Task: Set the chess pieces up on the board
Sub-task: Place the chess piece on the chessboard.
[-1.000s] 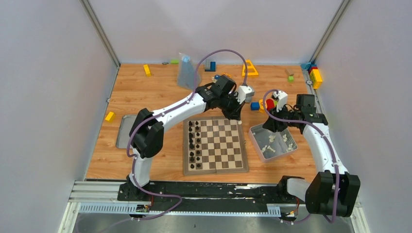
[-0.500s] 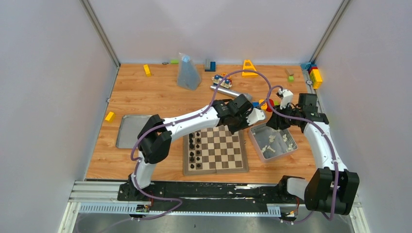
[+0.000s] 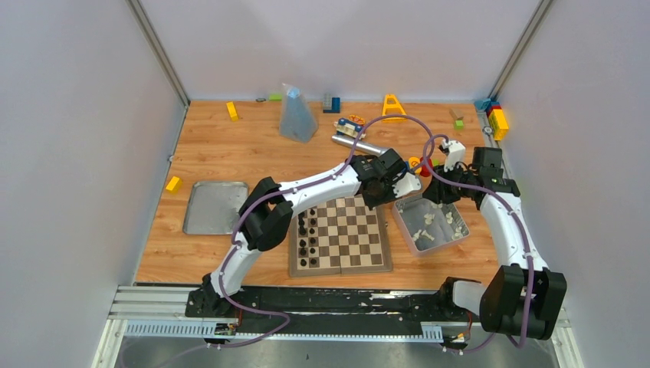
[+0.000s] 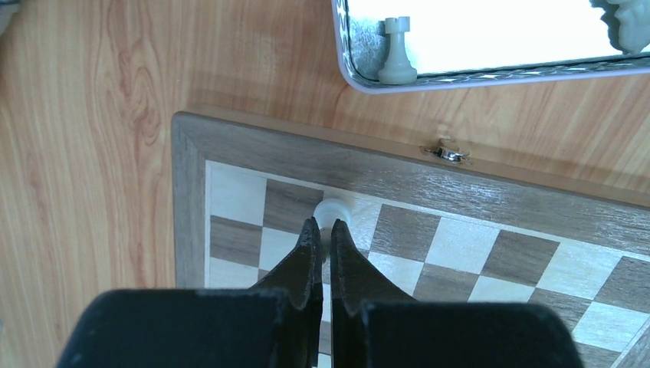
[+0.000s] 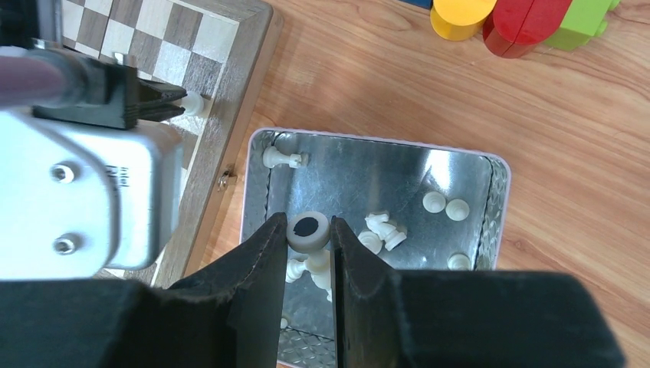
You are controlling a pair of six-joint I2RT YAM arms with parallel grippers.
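Barely begun for white: on the board (image 3: 341, 270), black pieces (image 3: 303, 230) along its left edge and one white piece (image 4: 334, 210) near its far right corner, at the closed tips of the left gripper (image 4: 323, 227); pinched or just touched, cannot tell. Clamped in the right gripper (image 5: 308, 222), a cream piece (image 5: 308, 230) above the tin (image 3: 443, 242) off the board's right edge. Left to place: the chess pieces (image 5: 381, 230) loose in that tin. Flat lid (image 3: 213, 207) near the surface's left edge, toy blocks (image 5: 529, 27) toward its far edge, clear; likely tight, both arms at one corner

Overhead wide; wrists close, looking down — sharing the board (image 4: 490, 192)
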